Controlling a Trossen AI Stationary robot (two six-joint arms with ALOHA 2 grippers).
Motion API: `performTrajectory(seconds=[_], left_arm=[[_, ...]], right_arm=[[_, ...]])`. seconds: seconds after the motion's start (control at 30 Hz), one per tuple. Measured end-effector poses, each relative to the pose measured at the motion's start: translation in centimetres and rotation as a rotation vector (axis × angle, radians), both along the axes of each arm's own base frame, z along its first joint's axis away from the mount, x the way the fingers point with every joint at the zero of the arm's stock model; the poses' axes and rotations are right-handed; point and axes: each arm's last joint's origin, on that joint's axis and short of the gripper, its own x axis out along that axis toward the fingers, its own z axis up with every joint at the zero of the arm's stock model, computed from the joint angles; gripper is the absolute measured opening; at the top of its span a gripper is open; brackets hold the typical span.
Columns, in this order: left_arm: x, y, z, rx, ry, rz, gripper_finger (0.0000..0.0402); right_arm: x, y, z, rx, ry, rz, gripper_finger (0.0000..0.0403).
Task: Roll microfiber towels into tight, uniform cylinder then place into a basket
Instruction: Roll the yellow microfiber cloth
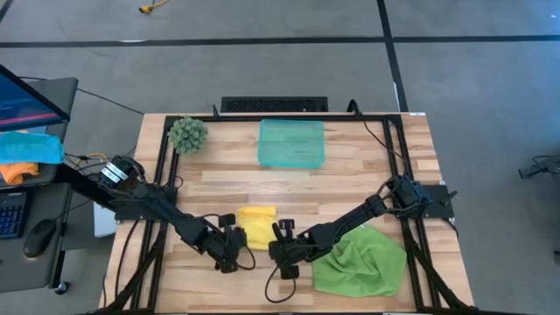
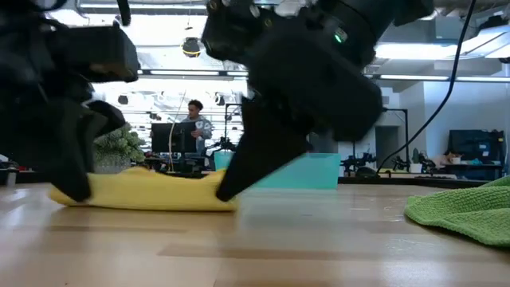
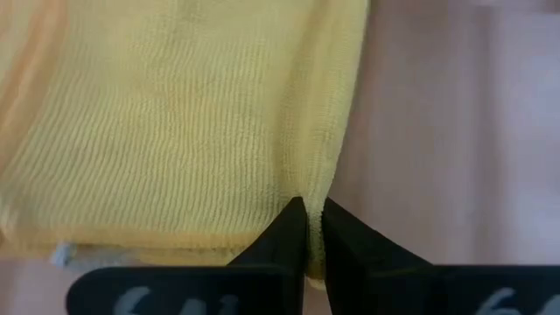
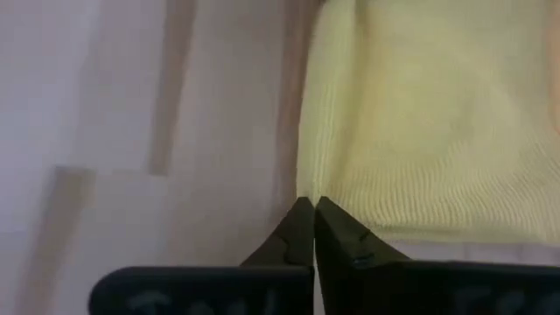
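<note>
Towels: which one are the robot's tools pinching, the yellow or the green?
The yellow towel. The left tool and the right tool each pinch one of its edges. The green towel lies crumpled, untouched, near the right arm.

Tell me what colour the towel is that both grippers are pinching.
Bright yellow. The towel shows best in the high view, pinched by the left gripper and right gripper.

Two towels (image 1: 256, 225), one basket (image 1: 291, 143), one ball (image 1: 187, 134).

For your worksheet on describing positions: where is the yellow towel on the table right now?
In the high view, the yellow towel lies near the table's front edge, centre-left, between the left claw and right claw, left of the green towel.
</note>
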Motion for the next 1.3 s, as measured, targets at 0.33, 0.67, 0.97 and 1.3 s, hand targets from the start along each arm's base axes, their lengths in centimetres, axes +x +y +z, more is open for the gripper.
performTrajectory(seconds=[0.33, 0.67, 0.97, 1.3], left_arm=[[-0.1, 1.8, 1.8, -0.274, 0.119, 0.223, 0.0016], [0.4, 4.2, 1.6, -0.4, 0.238, 0.508, 0.0016], [1.1, 5.9, 1.0, -0.442, 0.26, 0.691, 0.0016], [0.4, 6.9, 0.8, -0.394, 0.339, 0.748, 0.0016]], right_arm=[[1.4, 0.4, 1.9, 0.276, 0.009, -0.07, 0.0005], [1.8, -1.2, 1.8, 0.434, 0.056, -0.342, 0.0012], [1.8, -2.2, 1.5, 0.422, 0.088, -0.388, 0.0024], [1.7, -2.6, 1.3, 0.371, 0.12, -0.292, 0.0054]])
